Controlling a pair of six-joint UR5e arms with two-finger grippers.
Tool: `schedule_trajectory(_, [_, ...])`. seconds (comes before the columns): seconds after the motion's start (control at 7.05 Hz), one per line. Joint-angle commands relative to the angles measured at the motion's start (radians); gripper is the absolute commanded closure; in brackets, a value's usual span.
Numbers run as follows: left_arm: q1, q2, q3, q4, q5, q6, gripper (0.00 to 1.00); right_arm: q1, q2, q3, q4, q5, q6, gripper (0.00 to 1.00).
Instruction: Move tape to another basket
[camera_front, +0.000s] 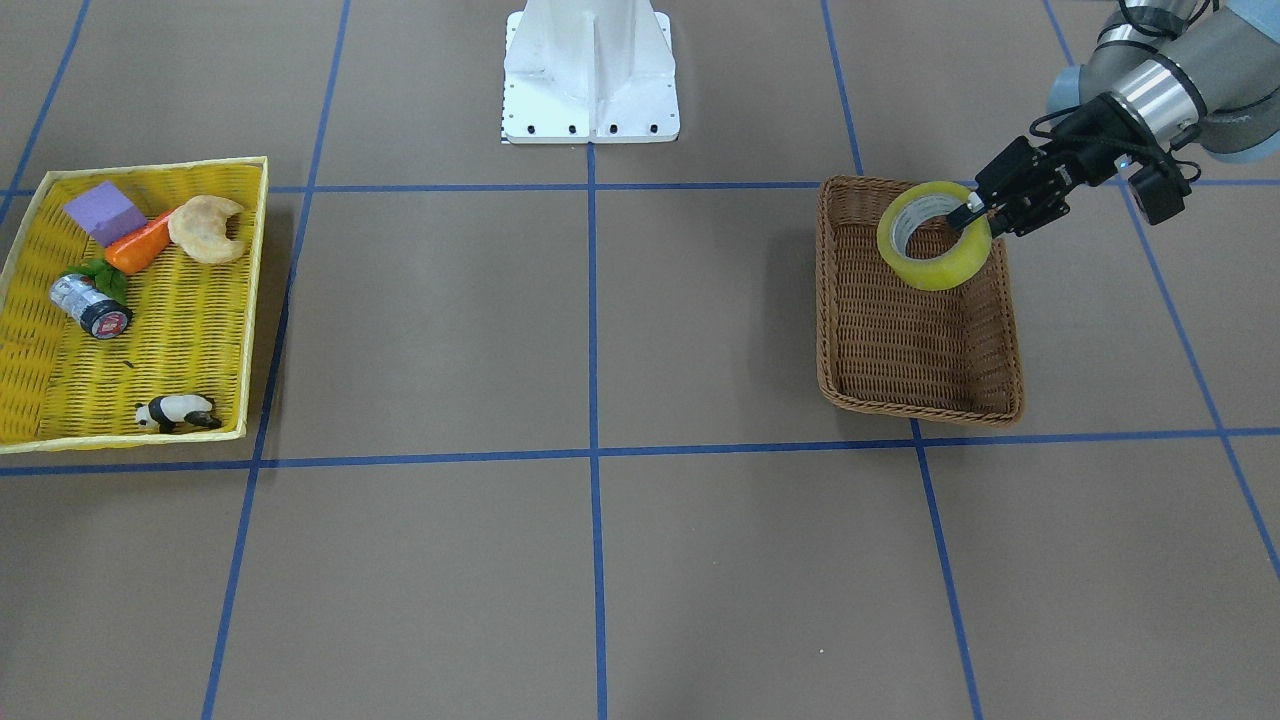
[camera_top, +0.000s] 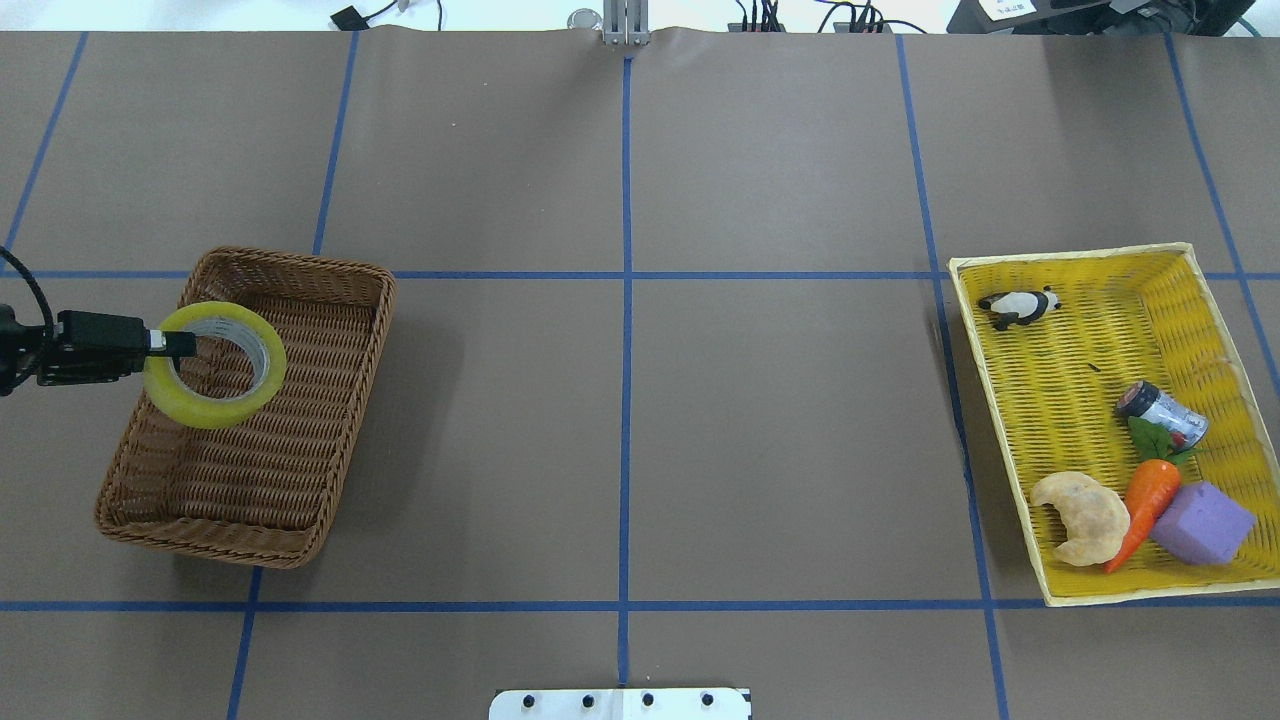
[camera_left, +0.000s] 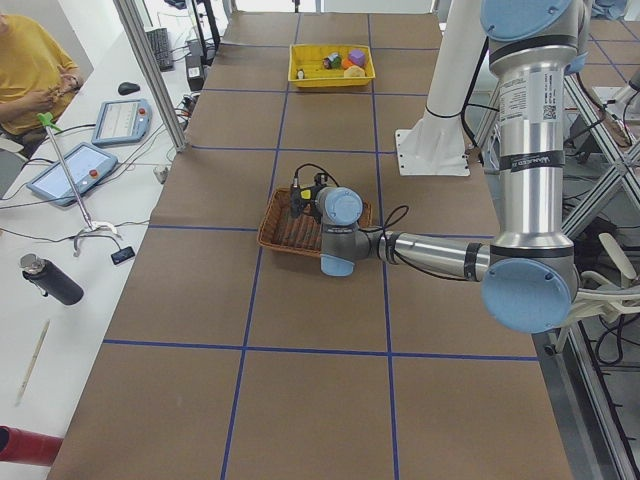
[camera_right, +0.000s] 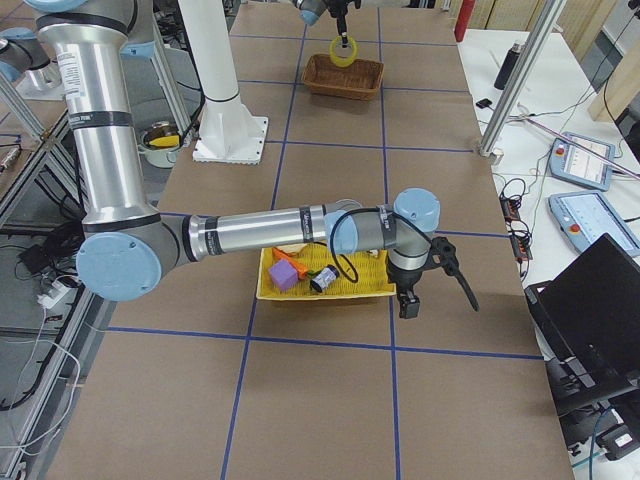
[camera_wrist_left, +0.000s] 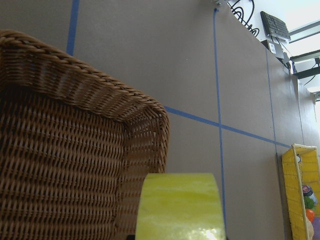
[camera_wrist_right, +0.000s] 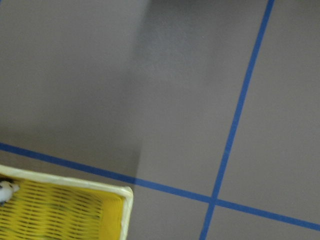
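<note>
The tape (camera_wrist_left: 179, 205) fills the bottom edge of the left wrist view, a yellow-green band with no print on its outer face. Behind it rises a rounded corner of the brown wicker basket (camera_wrist_left: 75, 75). From overhead the left gripper (camera_top: 172, 343) is clamped on the roll's wall, one finger reaching into the white core. The roll hangs tilted over the basket (camera_top: 200, 525), toward the side where the arm comes in. The far side view shows the tape (camera_right: 345, 50) lifted clear of the basket's floor. The basket holds nothing else.

The right gripper (camera_right: 407, 305) shows only in the right side view, hanging just beside a corner of the yellow tray (camera_right: 330, 294); whether it is open or closed cannot be told. Its wrist camera sees one corner of the tray (camera_wrist_right: 122, 192) and the blue lines (camera_wrist_right: 235, 125) on the brown table (camera_wrist_right: 75, 75).

The tray (camera_top: 1215, 585) lies well apart from the basket, at the table's other end. In it are:
- a panda figure (camera_top: 1018, 307)
- a small silver can (camera_top: 1163, 413), whose end label (camera_front: 110, 322) is red and black, its writing too small to read
- a carrot (camera_top: 1143, 500)
- a croissant (camera_top: 1082, 517)
- a purple block (camera_top: 1200, 522)
</note>
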Motion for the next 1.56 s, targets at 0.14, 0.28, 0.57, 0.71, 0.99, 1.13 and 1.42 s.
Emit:
schedule_trajectory(0.14, [0.005,-0.013,0.067,-0.018,0.007,0.004,1.00,0.072,-0.096,0.047,-0.032,0.025,-0.019,0.00])
schedule_trajectory(0.28, [0.005,-0.033,0.094,-0.020,0.007,0.007,1.00,0.072,-0.096,0.045,-0.032,0.025,-0.019,0.00])
schedule_trajectory(0.57, [0.007,-0.044,0.125,-0.024,0.009,0.013,0.99,0.072,-0.098,0.045,-0.032,0.022,-0.019,0.00])
schedule_trajectory(0.71, [0.007,-0.042,0.151,-0.032,0.009,0.062,0.79,0.070,-0.098,0.044,-0.032,0.022,-0.019,0.00])
schedule_trajectory(0.99, [0.004,-0.040,0.222,-0.035,0.009,0.225,0.12,0.070,-0.096,0.044,-0.032,0.022,-0.019,0.00])
schedule_trajectory(1.13, [-0.007,-0.033,0.217,-0.037,0.006,0.228,0.02,0.070,-0.095,0.045,-0.032,0.022,-0.018,0.00])
schedule_trajectory(1.42, [-0.153,-0.024,0.245,-0.023,-0.047,0.353,0.01,0.070,-0.090,0.044,-0.032,0.022,-0.016,0.00])
